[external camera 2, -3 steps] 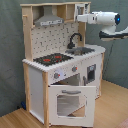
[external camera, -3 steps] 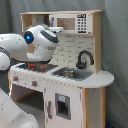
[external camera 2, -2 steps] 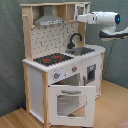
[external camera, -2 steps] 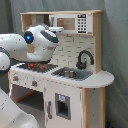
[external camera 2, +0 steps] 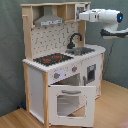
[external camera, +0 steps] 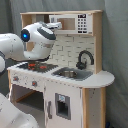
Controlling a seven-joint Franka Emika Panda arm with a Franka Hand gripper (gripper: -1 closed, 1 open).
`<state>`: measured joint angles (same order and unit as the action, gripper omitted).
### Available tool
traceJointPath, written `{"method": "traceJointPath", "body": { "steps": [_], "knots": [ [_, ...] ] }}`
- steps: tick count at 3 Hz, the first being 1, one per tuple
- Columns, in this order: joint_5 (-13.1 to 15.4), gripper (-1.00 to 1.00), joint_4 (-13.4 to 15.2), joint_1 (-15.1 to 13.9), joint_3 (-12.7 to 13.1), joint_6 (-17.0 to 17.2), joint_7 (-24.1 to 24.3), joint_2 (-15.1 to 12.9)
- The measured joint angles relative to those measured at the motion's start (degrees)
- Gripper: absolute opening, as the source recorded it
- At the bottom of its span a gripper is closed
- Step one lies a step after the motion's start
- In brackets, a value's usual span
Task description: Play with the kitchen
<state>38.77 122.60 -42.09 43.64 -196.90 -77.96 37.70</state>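
The kitchen [external camera: 75,80] [external camera 2: 60,65] is a tall light-wood and white toy with a black-red stovetop [external camera: 37,66] [external camera 2: 52,59]. It also has a black faucet [external camera: 84,57] [external camera 2: 75,39] over a sink [external camera: 70,74] [external camera 2: 82,50], a grey hood [external camera 2: 48,21] and knobs [external camera 2: 56,75]. Its windowed oven door [external camera 2: 70,102] hangs open, tilted outward. My gripper [external camera: 56,24] [external camera 2: 81,16] is up at the top shelf beside the hood, on the arm's white wrist [external camera 2: 102,15]. Nothing shows in its grasp.
A white cupboard door with a dark dispenser panel [external camera: 62,106] sits under the sink. A grey curtain [external camera 2: 10,50] hangs behind the kitchen, which stands on a wooden floor [external camera 2: 112,112]. The arm's bulky white links [external camera: 15,47] fill the first exterior view's left.
In the second exterior view, the arm's tip has edged slightly up beside the kitchen's top shelf. The oven door stays open.
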Motion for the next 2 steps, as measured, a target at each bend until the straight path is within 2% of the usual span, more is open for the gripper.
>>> {"method": "traceJointPath", "body": {
  "steps": [1, 2],
  "knots": [
    [-0.16, 1.0, 0.0, -0.11, -2.79, 4.44, -0.3, 2.5],
    [-0.63, 1.0, -0.24, -0.28, -4.13, 8.49, 1.43, 7.0]
  ]
}}
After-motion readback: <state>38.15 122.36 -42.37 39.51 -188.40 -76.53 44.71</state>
